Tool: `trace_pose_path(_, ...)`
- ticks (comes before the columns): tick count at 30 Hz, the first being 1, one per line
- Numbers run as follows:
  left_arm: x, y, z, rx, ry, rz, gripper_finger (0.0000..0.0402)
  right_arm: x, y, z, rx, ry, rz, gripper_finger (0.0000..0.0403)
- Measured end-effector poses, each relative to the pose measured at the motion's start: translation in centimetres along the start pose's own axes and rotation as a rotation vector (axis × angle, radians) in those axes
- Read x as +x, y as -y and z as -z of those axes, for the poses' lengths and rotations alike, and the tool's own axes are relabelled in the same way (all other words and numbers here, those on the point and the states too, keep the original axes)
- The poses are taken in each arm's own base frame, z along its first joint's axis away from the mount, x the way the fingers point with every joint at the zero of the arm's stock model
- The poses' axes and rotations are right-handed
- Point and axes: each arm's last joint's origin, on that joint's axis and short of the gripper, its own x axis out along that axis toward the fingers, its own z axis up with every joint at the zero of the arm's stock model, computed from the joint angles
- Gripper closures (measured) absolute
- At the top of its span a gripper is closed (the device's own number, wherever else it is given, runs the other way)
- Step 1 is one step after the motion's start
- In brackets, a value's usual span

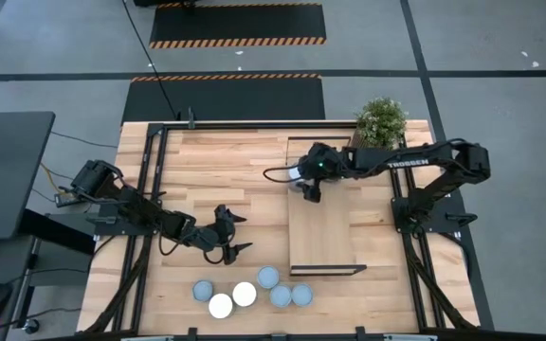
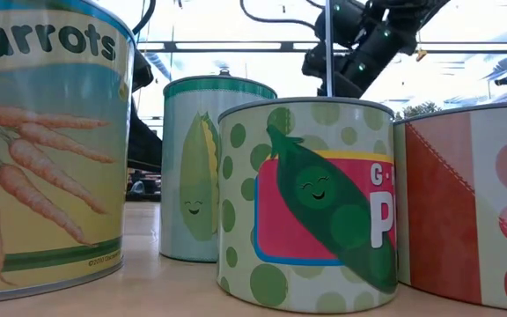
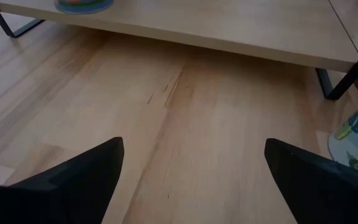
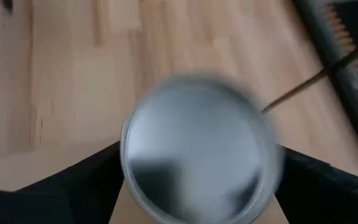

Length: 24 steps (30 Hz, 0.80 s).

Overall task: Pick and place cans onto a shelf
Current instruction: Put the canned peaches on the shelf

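Observation:
One can (image 1: pixel 297 175) (image 4: pixel 197 149), with a round pale top, stands at the far end of the light-wood shelf (image 1: pixel 322 227), by its left edge. My right gripper (image 1: pixel 304 186) (image 4: pixel 197 183) reaches over it from the right, slanting down, open, one finger on each side of the can. Several more cans (image 1: pixel 245 294) stand upright on the tabletop near the front edge. My left gripper (image 1: pixel 232 237) (image 3: pixel 191 180) waits open, low over bare table left of the shelf, with nothing between its fingers. My right gripper has its fingers (image 4: pixel 86 186) on either side of the can's wall, slanting down from the table's right. The can's own top hides the place where they meet it, so I cannot tell whether they touch. The can stands upright on the shelf.
A potted plant (image 1: pixel 381 121) stands at the far right, just behind my right arm. The shelf's dark metal end frames (image 3: pixel 347 74) rise from the table. In the low view the front cans (image 2: pixel 315 202) fill the foreground. Bare tabletop (image 1: pixel 226 170) lies left of the shelf.

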Motion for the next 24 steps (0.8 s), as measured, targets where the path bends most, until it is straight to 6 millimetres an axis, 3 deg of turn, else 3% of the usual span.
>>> trace_pose_path(13,0.0,0.0,0.0,0.004,-0.003,-0.004,0.0005,-0.7,0.2,-0.8,-0.002,-0.009,0.026,0.0030)
trace_pose_path(20,0.3,-1.1,-1.3,-0.035,0.164,-0.237,0.0005,-1.1,0.5,-0.7,-0.003,-0.026,0.124,0.0030)
trace_pose_path(24,0.9,-2.3,-2.2,-0.045,0.200,-0.286,0.0005,-1.4,0.7,-0.7,0.004,-0.024,0.181,0.0030)
